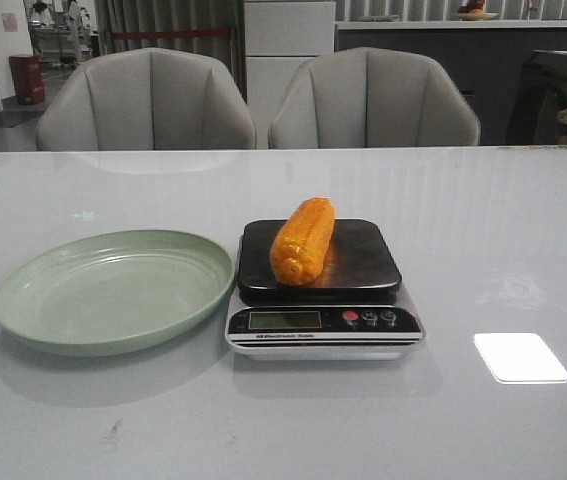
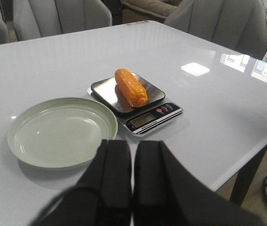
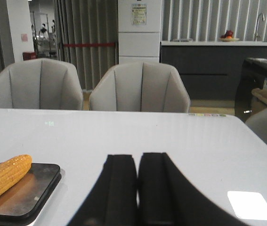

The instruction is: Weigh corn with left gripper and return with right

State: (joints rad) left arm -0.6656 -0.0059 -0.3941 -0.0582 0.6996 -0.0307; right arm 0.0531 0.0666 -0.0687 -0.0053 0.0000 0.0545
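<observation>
On the scale (image 1: 323, 290), corn (image 1: 303, 241) lies free. Right gripper (image 3: 137, 188) pressed closed, empty; should open wide, grasp across mid-cob.

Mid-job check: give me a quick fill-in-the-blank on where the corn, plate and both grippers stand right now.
1. The corn lies on the ____ platform of the scale.
2. The green plate holds ____.
3. The left gripper has its fingers ____ and holds nothing.
4. The right gripper is ____ the corn, not touching it.

Missing words: black; nothing; shut; apart from
</observation>
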